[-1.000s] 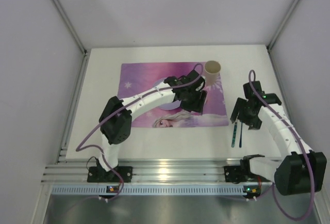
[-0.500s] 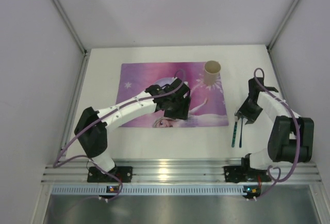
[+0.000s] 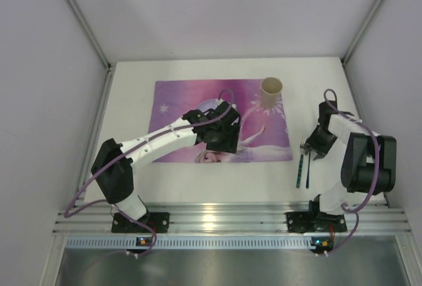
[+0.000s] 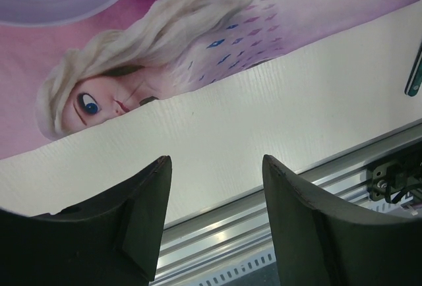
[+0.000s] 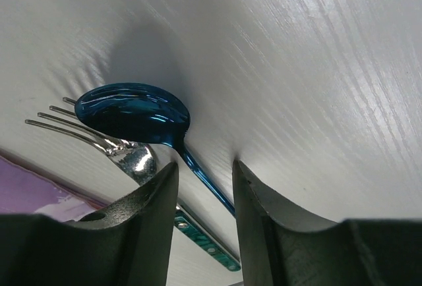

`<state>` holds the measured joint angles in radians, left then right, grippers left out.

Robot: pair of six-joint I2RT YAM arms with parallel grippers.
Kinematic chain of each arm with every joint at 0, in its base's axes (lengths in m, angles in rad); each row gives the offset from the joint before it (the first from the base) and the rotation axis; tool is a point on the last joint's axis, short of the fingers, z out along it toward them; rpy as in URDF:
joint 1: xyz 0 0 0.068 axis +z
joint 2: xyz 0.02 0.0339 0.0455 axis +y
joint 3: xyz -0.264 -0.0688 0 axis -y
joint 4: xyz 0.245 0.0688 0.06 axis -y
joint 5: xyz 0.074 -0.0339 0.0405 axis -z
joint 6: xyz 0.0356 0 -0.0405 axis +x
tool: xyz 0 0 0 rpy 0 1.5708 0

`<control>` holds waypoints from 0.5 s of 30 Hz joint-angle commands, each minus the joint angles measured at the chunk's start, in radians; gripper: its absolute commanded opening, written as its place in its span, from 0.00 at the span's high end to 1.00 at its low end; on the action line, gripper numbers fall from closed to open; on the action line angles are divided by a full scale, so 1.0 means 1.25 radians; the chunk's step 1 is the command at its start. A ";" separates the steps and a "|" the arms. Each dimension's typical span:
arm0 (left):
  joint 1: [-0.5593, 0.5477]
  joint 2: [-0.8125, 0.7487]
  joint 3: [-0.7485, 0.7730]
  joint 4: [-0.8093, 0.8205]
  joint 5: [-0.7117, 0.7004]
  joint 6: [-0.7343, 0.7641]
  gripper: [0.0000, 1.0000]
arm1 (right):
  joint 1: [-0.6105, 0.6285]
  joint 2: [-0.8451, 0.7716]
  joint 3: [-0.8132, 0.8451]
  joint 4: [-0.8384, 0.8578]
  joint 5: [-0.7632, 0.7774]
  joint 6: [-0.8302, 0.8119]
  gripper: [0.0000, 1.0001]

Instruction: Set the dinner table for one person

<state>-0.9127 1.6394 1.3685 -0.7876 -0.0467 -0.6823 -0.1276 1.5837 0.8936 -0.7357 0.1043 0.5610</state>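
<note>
two arms over dinner table [image 3: 217, 180] | placemat [image 3: 178, 101] central, cup [image 3: 271, 88] at its far right corner | left gripper [image 4: 215, 161] jaws apart, empty | right gripper [image 5: 204, 164] nearer, jaws apart over spoon [image 5: 132, 111] and fork [image 5: 79, 131], long axes near-to-far

A pink and purple placemat [image 3: 178, 98] with a princess lies under the left end effector [image 4: 215, 164]. A tan cup [image 3: 271, 90] stands on it, apart from that end effector. A blue spoon [image 5: 132, 114] and a silver fork [image 5: 99, 142] lie side by side right before the right end effector [image 5: 204, 167]
</note>
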 commanded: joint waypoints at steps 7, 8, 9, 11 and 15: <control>-0.001 0.037 0.042 -0.013 -0.009 0.011 0.37 | -0.007 0.116 0.001 0.105 0.039 -0.032 0.94; -0.001 0.037 0.040 -0.014 -0.010 0.011 0.37 | -0.006 0.138 0.003 0.111 0.040 -0.034 0.99; -0.001 0.037 0.040 -0.015 -0.012 0.012 0.37 | -0.007 0.148 0.005 0.114 0.043 -0.035 1.00; -0.001 0.037 0.038 -0.020 -0.013 0.011 0.37 | -0.007 0.163 0.008 0.117 0.049 -0.043 1.00; -0.001 0.027 0.032 -0.023 -0.021 0.007 0.37 | -0.007 0.151 0.034 0.095 0.072 -0.055 1.00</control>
<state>-0.9123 1.6936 1.3785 -0.8021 -0.0509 -0.6781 -0.1276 1.6825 0.9764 -0.8001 0.1215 0.5011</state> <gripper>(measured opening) 0.626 0.018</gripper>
